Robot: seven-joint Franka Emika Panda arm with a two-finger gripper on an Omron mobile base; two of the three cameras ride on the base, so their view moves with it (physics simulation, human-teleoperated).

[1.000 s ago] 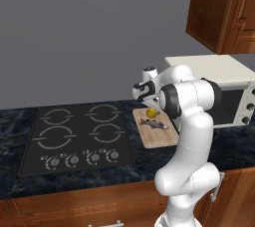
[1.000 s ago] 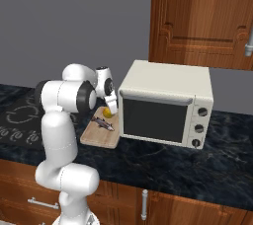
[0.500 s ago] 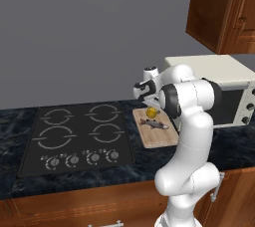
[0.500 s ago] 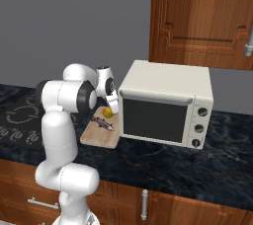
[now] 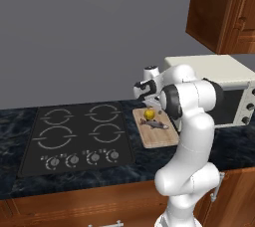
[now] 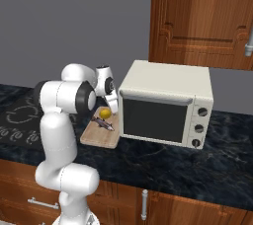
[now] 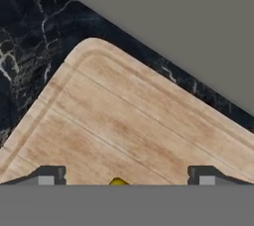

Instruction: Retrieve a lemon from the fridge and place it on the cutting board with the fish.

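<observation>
One lemon [image 5: 149,114] on the cutting board [image 5: 160,138] near its back edge, fish [image 5: 155,124] just in front, gripper [image 7: 122,176] above the board, fingers spread wide, holding nothing.

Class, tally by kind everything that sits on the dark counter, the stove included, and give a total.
Lemon: 1
Fish: 1
Cutting board: 1
Toaster oven: 1
Stove: 1
Total: 5
</observation>
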